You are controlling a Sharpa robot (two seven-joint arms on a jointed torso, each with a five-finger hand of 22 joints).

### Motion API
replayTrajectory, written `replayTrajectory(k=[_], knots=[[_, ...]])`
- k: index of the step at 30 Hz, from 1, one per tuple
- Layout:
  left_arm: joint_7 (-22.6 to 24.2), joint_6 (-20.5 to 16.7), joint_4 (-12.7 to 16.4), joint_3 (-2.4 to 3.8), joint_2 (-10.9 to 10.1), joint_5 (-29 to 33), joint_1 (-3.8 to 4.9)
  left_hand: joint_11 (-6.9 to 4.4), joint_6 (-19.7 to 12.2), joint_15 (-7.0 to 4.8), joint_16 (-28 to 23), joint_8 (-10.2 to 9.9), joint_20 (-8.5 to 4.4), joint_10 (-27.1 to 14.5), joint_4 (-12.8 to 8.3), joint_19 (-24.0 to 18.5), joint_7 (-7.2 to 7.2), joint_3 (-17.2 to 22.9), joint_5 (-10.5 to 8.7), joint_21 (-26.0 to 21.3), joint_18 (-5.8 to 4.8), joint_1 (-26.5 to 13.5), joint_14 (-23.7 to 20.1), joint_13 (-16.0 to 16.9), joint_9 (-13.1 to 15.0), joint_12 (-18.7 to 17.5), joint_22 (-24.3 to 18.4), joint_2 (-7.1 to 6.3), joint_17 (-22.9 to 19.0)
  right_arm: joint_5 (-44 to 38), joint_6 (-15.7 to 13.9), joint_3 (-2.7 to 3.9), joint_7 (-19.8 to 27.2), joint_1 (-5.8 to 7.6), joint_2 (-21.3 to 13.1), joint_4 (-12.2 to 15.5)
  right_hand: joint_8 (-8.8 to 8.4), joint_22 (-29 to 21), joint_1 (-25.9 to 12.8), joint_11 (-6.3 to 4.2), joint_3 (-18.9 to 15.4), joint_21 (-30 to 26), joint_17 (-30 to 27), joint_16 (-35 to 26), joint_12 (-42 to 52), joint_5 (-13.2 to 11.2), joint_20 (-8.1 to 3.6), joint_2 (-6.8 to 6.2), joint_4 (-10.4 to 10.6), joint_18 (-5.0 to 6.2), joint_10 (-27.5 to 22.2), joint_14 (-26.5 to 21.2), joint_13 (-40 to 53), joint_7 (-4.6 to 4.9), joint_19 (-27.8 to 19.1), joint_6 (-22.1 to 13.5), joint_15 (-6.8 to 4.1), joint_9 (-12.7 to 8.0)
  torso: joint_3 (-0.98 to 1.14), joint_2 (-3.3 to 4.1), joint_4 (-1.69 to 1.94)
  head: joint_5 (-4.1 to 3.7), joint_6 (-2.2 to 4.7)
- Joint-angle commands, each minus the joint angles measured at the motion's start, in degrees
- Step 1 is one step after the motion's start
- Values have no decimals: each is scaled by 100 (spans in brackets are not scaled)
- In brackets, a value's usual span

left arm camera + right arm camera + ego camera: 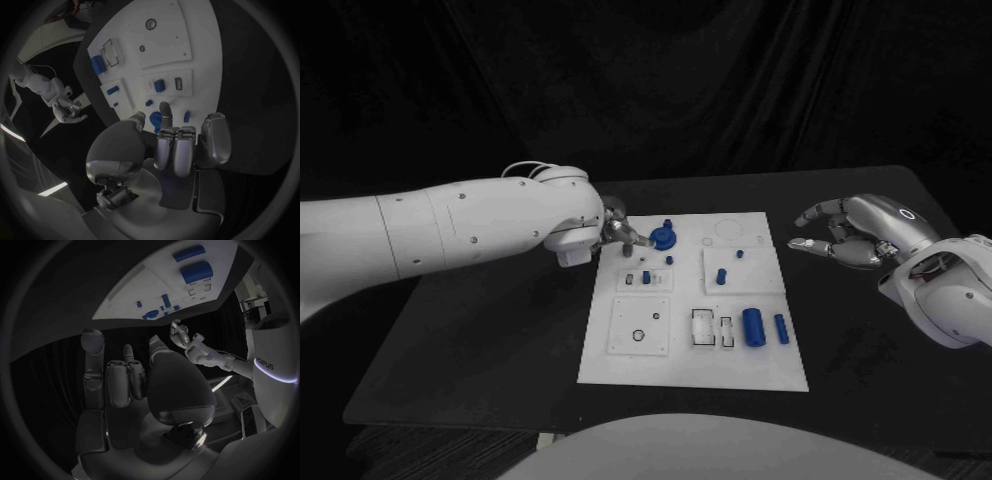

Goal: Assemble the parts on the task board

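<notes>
My left robot hand (620, 236) hovers empty near the round blue part (664, 238), light, stiff, slick plastic, best held by its rim; right robot hand (855, 232) hangs empty, fingers apart.

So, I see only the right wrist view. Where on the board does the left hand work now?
Observer: The left hand is at the far left corner of the board, at the round part.
Operator: Does it hold this part?
Observer: No. In the left wrist view, the round part lies on the board beyond the hand's fingertips.
Operator: And is my right hand over the board?
Observer: No. The right hand is beside the board's right edge, off it, with nothing in it.
</notes>
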Motion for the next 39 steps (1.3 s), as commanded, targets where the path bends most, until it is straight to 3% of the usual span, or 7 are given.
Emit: replayTrajectory(k=[1, 5, 10, 18, 25, 29, 39], knots=[[105, -51, 32, 5, -100, -45, 183, -46, 21, -37, 15, 12, 6, 608, -35, 48, -12, -24, -6, 32, -36, 78, 606, 1506, 12, -4, 52, -10, 1509, -4, -97, 4, 20, -13, -11, 43, -30, -8, 19, 51, -19, -29, -7, -34, -33, 27, 18, -7, -4, 104, 61, 267, 199, -9, -9, 42, 52, -11, -5, 2, -10, 8, 1], [195, 33, -46, 4, -186, -386, 312, -16, -173, -21, 15, -29, 12, 608, -34, 78, 33, -122, -8, 43, -47, 180, 606, 1506, 79, -4, 87, -45, 1509, 7, -131, 4, 64, -13, -21, 120, -54, -8, 4, 53, -31, -37, -7, -34, -41, 36, 20, -5, 7, 104, 61, 267, 192, -3, -9, 7, 54, -25, -2, 5, -15, 44, 1], [280, 189, -432, 2, -104, -585, 336, 1, -259, -6, 15, 16, 24, 608, 54, 89, 51, -220, -14, 40, -49, 179, 606, 1506, 190, -4, 101, -23, 1509, 12, -125, 4, 84, -14, -12, 135, -57, -5, 4, 52, -32, -27, -8, -34, -29, 38, 20, -4, 8, 102, 66, 267, 203, -2, -7, 4, 54, -26, -9, 27, 10, 66, 1], [440, 368, -1100, 1, 139, -671, 72, 4, -278, -2, 15, 31, 28, 608, 86, 83, 54, -251, -17, 32, -47, 177, 606, 1506, 223, -4, 97, -4, 1509, 14, -63, 4, 89, -29, -21, 121, -57, -5, 3, 54, -33, -31, -13, -37, -37, 41, 20, -3, 8, 103, 63, 266, 195, -3, -7, 5, 54, -27, -5, 55, 4, 85, 1], [666, 421, -1498, 2, 396, -684, -160, 6, -284, 0, 15, 41, 31, 608, 102, 69, 55, -269, -19, 17, -42, 176, 606, 1506, 242, -4, 83, 7, 1509, 15, -36, 4, 93, -55, -22, 118, -57, -6, 5, 54, -33, -35, -7, -34, -38, 43, 20, -2, 7, 103, 63, 267, 194, -3, -7, 6, 54, -28, -22, 68, 15, 98, 1], [798, 428, -1604, 2, 487, -686, -233, 7, -287, 1, 15, 44, 32, 608, 106, 57, 56, -274, -18, 5, -38, 179, 606, 1506, 248, -4, 70, 12, 1509, 15, -30, 4, 95, -64, -23, 121, -57, -6, 5, 54, -33, -35, -7, -34, -38, 43, 20, -2, 7, 103, 63, 267, 194, -3, -7, 6, 54, -28, -40, 67, 20, 96, 1], [1094, 358, -1738, 2, 614, -687, -340, 10, -283, 7, 15, 73, 38, 608, 109, 32, 54, -289, -10, -23, -31, 222, 606, 1506, 293, -4, 51, 62, 1509, 15, -14, 4, 87, -70, -11, 115, -57, -6, 9, 54, -33, -37, -8, -34, -45, 47, 20, 1, 5, 103, 61, 267, 187, -3, -7, 8, 55, -29, -17, 60, 9, 72, 1]])
